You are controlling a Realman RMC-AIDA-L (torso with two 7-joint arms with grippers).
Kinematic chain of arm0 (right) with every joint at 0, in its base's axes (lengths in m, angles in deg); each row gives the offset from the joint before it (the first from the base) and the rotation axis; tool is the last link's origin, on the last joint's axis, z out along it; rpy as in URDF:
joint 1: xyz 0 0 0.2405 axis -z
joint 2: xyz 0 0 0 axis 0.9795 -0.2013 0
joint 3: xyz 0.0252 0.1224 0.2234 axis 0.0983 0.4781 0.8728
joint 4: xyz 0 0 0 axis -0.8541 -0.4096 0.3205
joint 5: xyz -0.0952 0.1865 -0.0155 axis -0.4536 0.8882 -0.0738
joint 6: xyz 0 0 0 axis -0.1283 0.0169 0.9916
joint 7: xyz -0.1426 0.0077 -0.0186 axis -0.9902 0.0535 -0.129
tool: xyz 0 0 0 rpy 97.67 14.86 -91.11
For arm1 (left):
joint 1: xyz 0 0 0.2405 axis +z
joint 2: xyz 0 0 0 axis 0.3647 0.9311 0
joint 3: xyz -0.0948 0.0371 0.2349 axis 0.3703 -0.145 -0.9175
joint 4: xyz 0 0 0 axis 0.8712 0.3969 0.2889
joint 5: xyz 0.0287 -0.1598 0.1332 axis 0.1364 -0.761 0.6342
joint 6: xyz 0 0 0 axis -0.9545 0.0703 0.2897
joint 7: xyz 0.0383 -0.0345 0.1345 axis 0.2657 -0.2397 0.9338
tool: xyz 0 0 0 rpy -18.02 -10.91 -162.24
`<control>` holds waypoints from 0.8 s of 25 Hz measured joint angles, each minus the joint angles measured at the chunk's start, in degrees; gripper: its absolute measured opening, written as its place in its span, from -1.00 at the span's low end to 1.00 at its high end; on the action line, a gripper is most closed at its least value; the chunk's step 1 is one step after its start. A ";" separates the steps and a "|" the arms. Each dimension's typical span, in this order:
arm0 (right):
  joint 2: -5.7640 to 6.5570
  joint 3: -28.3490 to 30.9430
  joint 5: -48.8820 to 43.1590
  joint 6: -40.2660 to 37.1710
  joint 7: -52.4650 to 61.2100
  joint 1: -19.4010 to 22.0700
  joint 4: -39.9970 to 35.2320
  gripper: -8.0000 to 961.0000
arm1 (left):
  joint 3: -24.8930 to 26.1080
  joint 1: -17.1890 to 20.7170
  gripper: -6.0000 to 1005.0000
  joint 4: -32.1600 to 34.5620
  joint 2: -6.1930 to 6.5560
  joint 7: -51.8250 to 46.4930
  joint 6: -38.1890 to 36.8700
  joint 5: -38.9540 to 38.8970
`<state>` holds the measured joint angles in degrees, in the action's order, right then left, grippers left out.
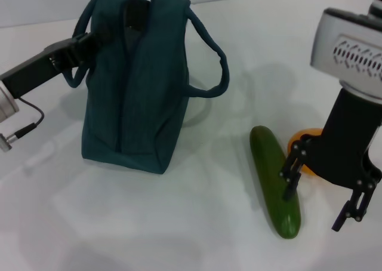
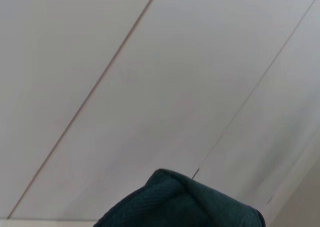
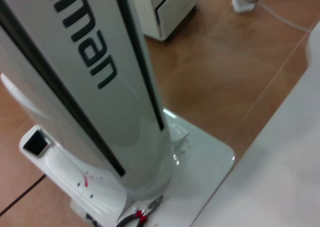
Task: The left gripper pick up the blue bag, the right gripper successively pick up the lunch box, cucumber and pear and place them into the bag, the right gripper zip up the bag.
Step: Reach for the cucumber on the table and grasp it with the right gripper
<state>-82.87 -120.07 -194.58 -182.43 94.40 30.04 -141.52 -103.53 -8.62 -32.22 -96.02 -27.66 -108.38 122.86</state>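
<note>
Cucumber step: left gripper [image 1: 89, 41] grips the bag [image 1: 137, 86]; right gripper [image 1: 322, 193], jaws released, must straddle the cucumber [image 1: 274, 181] beside them.

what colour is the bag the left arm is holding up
Dark teal blue, plain fabric bag; clearest in the head view.

Left gripper [image 1: 89, 41] out on a near-level arm from the left, fingers hidden. Right gripper [image 1: 316, 202] pointing down from a bent, vented wrist, fingers spread wide, nothing between.
</note>
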 joint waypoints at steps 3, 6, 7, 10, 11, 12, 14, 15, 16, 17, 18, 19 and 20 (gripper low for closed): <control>-1.16 -0.26 -2.27 0.07 -0.26 0.20 -1.19 0.57 | 0.00 0.75 -0.87 -0.14 0.01 0.00 0.02 -0.20; -2.61 -0.36 -5.02 0.33 -0.64 0.86 -2.91 0.56 | 0.00 1.26 -0.87 -0.08 0.01 0.01 0.04 -0.35; -2.84 -0.37 -5.55 0.54 -0.68 0.99 -3.14 0.56 | 0.00 1.31 -0.87 -0.05 0.01 0.01 0.05 -0.40; -3.18 -0.81 -6.43 1.78 -0.70 1.18 -3.28 0.40 | -0.01 1.32 -0.87 0.12 0.04 0.01 0.05 -0.45; -3.20 -1.33 -6.51 2.33 -0.62 1.22 -3.21 0.32 | -0.01 1.27 -0.87 0.14 0.06 0.01 0.05 -0.45; -3.23 -2.13 -6.59 2.88 -0.45 1.33 -3.20 0.32 | -0.01 1.19 -0.87 0.15 0.09 0.04 0.05 -0.45; -3.26 -3.83 -6.72 3.99 -0.08 1.71 -3.44 0.32 | -0.01 1.00 -0.87 0.16 0.17 0.18 0.05 -0.37; -3.29 -4.37 -6.72 4.30 0.01 1.84 -3.57 0.32 | -0.01 0.91 -0.87 0.17 0.22 0.23 0.05 -0.22; -3.34 -5.06 -6.74 4.74 0.25 1.96 -3.72 0.33 | -0.01 0.87 -0.87 0.17 0.26 0.24 0.05 -0.11; -3.37 -5.43 -6.75 5.02 0.57 1.96 -3.73 0.33 | -0.01 0.85 -0.87 0.17 0.28 0.25 0.05 -0.04; -3.40 -6.08 -6.88 5.58 1.16 1.93 -3.74 0.33 | -0.01 0.90 -0.87 0.17 0.31 0.26 0.06 -0.04; -3.40 -6.99 -7.38 6.16 2.06 1.83 -3.75 0.33 | -0.01 1.01 -0.87 0.17 0.31 0.26 0.08 -0.09; -3.40 -7.72 -7.81 6.42 2.60 1.73 -3.77 0.33 | 0.10 1.10 -0.87 0.17 0.31 0.27 0.10 -0.16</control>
<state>-86.28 -127.78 -202.39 -176.01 97.00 31.77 -145.29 -103.43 -7.52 -32.05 -95.71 -27.40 -108.27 122.70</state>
